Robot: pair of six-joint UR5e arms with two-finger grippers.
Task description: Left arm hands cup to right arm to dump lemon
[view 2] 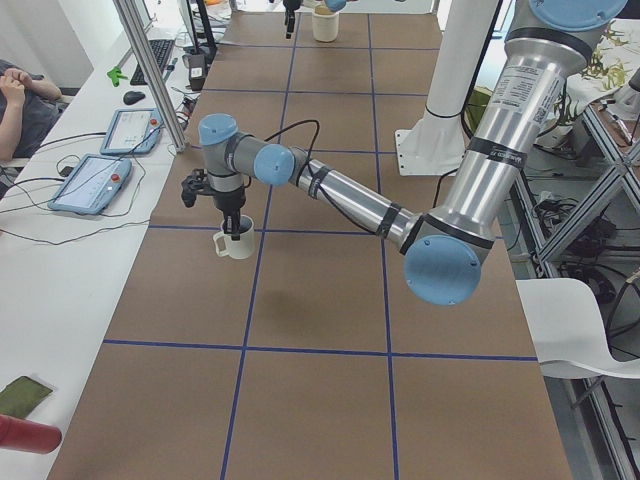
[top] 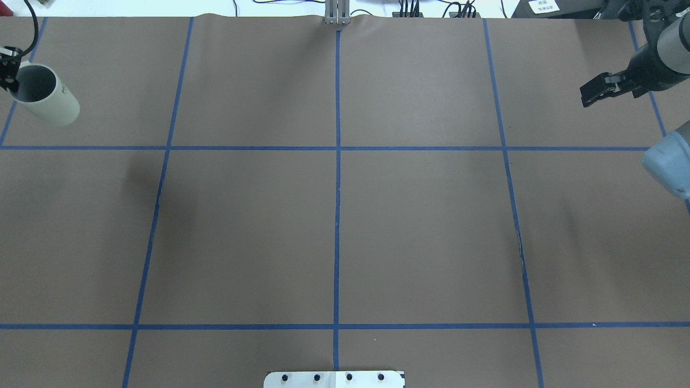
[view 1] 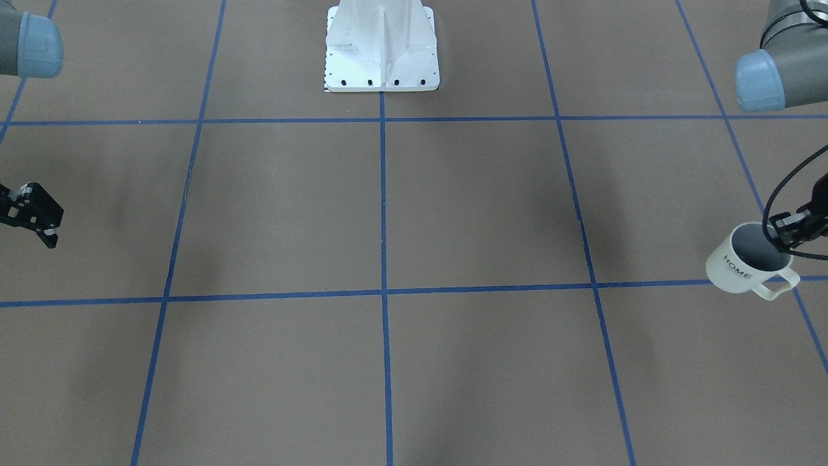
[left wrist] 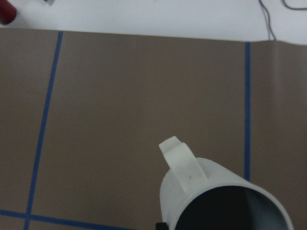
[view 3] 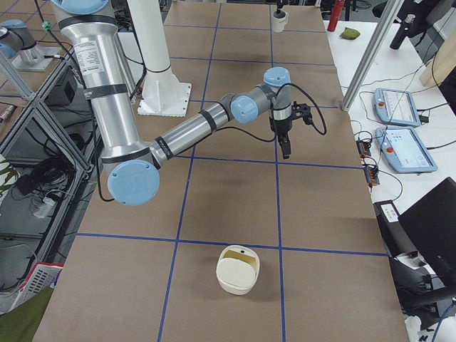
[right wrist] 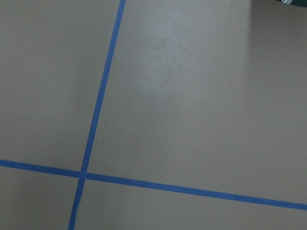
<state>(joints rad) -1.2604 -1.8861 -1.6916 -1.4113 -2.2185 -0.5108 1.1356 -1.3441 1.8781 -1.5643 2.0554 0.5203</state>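
Observation:
The off-white cup [view 1: 734, 265], marked "HOME", hangs from my left gripper [view 1: 781, 238] at the table's far left end. The gripper is shut on the cup's rim, with one finger inside. The cup also shows in the overhead view [top: 51, 102], the exterior left view [view 2: 233, 246] and the left wrist view [left wrist: 201, 191], handle pointing away. Its dark inside shows no lemon. The cup is clear of the table. My right gripper [view 1: 49, 238] hangs empty and open above the table's right end; it also shows in the overhead view [top: 587, 97] and the exterior right view [view 3: 286, 152].
A cream container [view 3: 239, 269] stands on the table beyond my right gripper. The white robot base [view 1: 381, 58] is at the table's middle edge. Tablets [view 2: 90, 182], a metal post [view 2: 150, 75] and a seated operator [view 2: 15, 95] are along the side bench.

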